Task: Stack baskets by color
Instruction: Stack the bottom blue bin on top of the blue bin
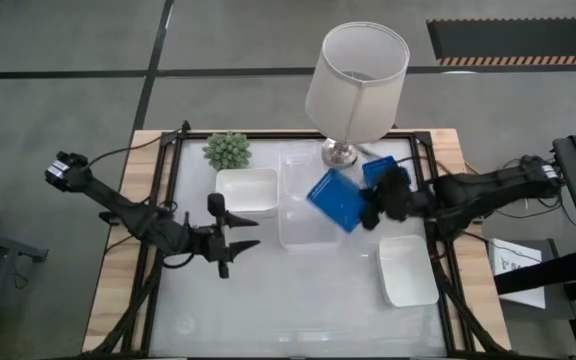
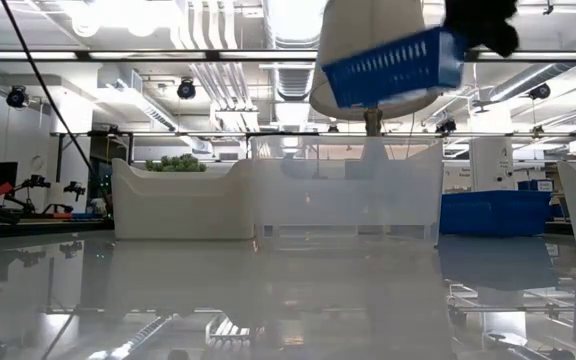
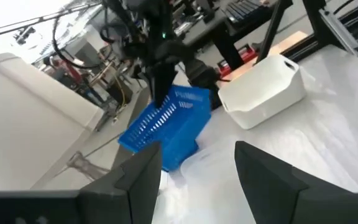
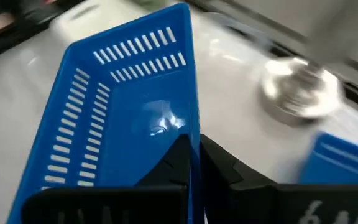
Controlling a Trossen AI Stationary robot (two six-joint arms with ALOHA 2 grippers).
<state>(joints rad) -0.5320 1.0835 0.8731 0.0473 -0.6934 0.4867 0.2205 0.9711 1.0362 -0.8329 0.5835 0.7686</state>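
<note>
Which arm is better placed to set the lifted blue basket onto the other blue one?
Right. The right gripper is shut on the lifted blue basket, close to the second blue basket. The left gripper is open, empty, and farther off.

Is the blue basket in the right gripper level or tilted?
Tilted. The blue basket hangs in the air, one end lower, right gripper pinching its rim above the clear basket.

A: Colours, quick. The slotted rectangular plastic basket [image 1: 335, 199] up in the air?
B: Bright blue, rows of narrow slits. Second blue plastic basket [image 1: 377, 168] by the lamp, same shade.
A: Others?
B: Two opaque white plastic trays [image 1: 247, 190] [image 1: 407, 270], plain. See-through clear plastic tray [image 1: 303, 225]. Lamp with white shade [image 1: 357, 70], silver base. Bumpy green plant [image 1: 228, 150]. Glossy white tabletop [image 1: 298, 310], pale wood edge.
</note>
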